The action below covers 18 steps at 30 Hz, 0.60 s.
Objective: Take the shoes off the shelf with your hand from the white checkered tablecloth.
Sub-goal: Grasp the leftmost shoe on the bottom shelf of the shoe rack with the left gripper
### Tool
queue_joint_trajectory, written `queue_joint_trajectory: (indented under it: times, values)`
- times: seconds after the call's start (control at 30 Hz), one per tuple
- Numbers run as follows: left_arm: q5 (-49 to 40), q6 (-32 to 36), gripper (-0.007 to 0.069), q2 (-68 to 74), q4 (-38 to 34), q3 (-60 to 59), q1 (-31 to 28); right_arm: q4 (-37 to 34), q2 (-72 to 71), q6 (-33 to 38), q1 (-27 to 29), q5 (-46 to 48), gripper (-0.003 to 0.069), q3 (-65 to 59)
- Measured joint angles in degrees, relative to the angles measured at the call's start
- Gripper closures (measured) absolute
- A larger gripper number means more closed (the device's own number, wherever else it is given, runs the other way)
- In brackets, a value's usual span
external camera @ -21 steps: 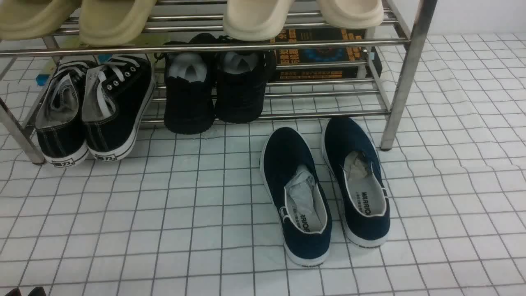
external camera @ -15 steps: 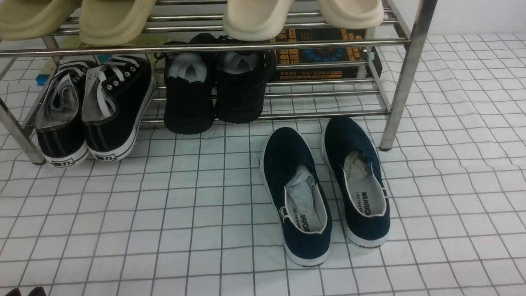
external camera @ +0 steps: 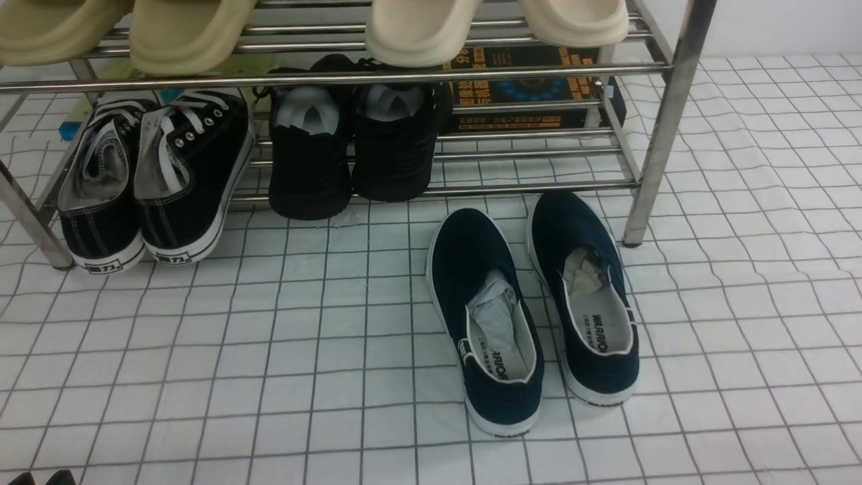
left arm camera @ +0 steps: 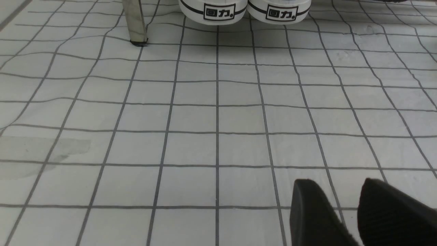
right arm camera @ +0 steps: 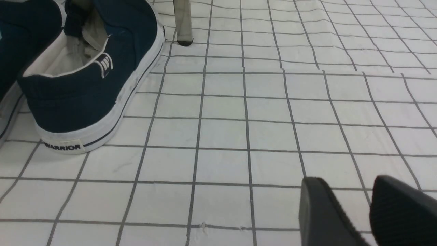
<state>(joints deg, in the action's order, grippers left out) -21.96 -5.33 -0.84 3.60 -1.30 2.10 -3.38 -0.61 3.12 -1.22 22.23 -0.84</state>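
Observation:
The shoes (external camera: 155, 182), black canvas sneakers with white laces and soles, sit at the left of the shelf's (external camera: 667, 121) lower tier, heels towards me and reaching down to the white checkered tablecloth (external camera: 303, 350). Their white heels show in the left wrist view (left arm camera: 244, 8) beside a shelf leg (left arm camera: 135, 24). My left gripper (left arm camera: 336, 182) is low over the cloth, well short of the shoes, open a little and empty; its tips show in the front view (external camera: 40, 478). My right gripper (right arm camera: 344, 179) is also open a little and empty, over bare cloth.
Navy slip-ons (external camera: 532, 310) lie on the cloth in front of the shelf, close to my right gripper (right arm camera: 85, 85). All-black shoes stuffed with paper (external camera: 353, 148) are on the lower tier, with a dark box behind it. Beige slippers (external camera: 188, 30) and cream slippers (external camera: 417, 30) are on the upper tier.

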Motion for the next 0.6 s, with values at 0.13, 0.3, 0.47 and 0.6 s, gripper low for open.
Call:
queue_joint_trajectory:
  times: [0.13, 0.3, 0.47, 0.6]
  values:
    - [0.00, 0.00, 0.0384, 0.00, 0.00, 0.00, 0.00, 0.00, 0.00, 0.00, 0.00, 0.00, 0.0420, 0.00]
    - [0.00, 0.00, 0.0384, 0.00, 0.00, 0.00, 0.00, 0.00, 0.00, 0.00, 0.00, 0.00, 0.0420, 0.00]
    - [0.00, -0.30, 0.0384, 0.00, -1.11, 0.00, 0.00, 0.00, 0.00, 0.00, 0.00, 0.00, 0.0420, 0.00]
    - [0.00, -5.71, 0.0384, 0.00, -10.68, 0.00, 0.00, 0.00, 0.00, 0.00, 0.00, 0.00, 0.0420, 0.00]
